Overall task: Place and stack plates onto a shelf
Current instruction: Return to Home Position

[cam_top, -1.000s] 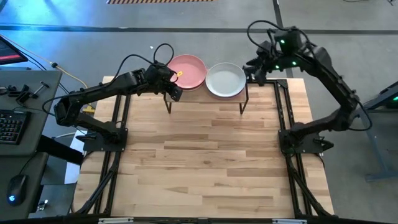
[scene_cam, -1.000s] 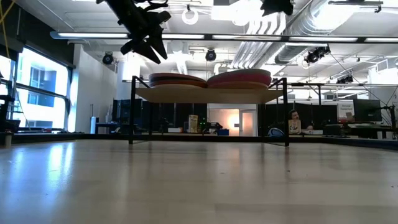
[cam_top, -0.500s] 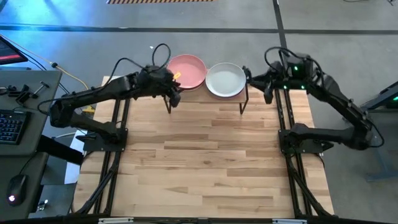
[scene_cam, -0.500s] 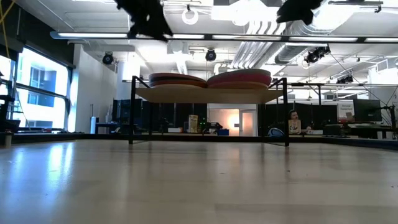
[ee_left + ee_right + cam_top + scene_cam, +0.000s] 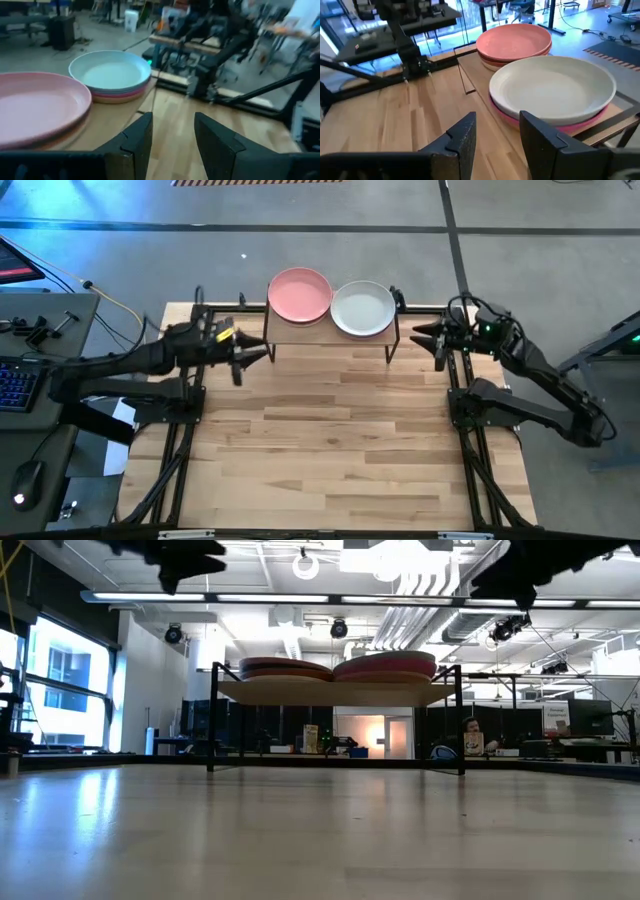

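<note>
The shelf (image 5: 330, 333) stands on thin black legs at the table's far middle. Two stacks of plates rest on its board: one topped by a pink plate (image 5: 300, 294), the other by an off-white plate (image 5: 362, 309). In the low view both stacks (image 5: 285, 667) (image 5: 386, 665) sit level on the board (image 5: 335, 692). My left gripper (image 5: 256, 356) hovers open to the left of the shelf, pointing at it, with nothing between its fingers (image 5: 135, 145). My right gripper (image 5: 420, 338) hovers open to the right of the shelf, also with nothing between its fingers (image 5: 462, 140).
The wooden tabletop (image 5: 330, 440) stretches from the shelf to the near edge. Black frame rails (image 5: 185, 430) (image 5: 470, 440) run along both sides. A desk with a keyboard (image 5: 15, 385) stands off the table's left.
Both grippers have drawn back from the shelf. My left gripper has gone toward the table's left and near edges and levelled out. My right gripper has come down and toward the near edge. Both stayed open, and the plate stacks have kept still.
</note>
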You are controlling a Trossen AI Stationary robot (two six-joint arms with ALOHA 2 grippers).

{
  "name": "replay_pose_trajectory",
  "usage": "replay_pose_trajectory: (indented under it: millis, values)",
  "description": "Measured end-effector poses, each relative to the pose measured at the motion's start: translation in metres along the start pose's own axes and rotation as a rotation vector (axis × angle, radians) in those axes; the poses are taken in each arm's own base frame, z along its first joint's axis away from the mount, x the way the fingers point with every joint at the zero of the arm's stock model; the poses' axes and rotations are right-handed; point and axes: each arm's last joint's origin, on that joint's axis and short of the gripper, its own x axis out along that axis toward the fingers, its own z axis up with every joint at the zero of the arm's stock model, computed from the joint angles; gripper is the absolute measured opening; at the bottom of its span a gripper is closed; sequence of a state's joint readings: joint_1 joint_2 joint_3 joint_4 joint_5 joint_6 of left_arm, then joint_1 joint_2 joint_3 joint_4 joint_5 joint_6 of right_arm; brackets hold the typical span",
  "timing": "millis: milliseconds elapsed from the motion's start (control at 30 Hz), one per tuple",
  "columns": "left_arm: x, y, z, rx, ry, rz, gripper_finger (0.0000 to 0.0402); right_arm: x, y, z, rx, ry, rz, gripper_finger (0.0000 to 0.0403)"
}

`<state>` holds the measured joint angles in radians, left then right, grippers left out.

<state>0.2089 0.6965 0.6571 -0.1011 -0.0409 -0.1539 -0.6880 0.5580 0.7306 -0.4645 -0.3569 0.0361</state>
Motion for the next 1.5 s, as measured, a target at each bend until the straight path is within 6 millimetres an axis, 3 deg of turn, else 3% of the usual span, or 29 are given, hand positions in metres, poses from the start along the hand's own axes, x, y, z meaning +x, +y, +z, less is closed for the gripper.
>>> replay_pose_trajectory:
  millis: [200,467,767,1200,1500]
  values:
    - [-0.02,0.005,-0.044,-0.032,-0.112,-0.016,0.0133,0.007,-0.002,-0.038,0.083,0.04,0.055,0.0129]
    - [-0.025,0.016,-0.104,-0.123,-0.22,0.019,0.0133,0.024,-0.01,-0.077,0.203,-0.023,0.078,0.0129]
    - [-0.025,0.021,-0.139,-0.082,-0.188,-0.021,0.0133,0.038,-0.013,-0.117,0.242,0.008,0.206,0.0129]
    - [-0.025,0.022,-0.143,-0.027,-0.153,0.006,0.0133,0.048,-0.017,-0.169,0.318,0.059,0.223,0.0129]
    - [-0.025,0.022,-0.143,-0.033,-0.15,0.008,0.0133,0.048,-0.017,-0.164,0.233,0.001,0.233,0.0129]
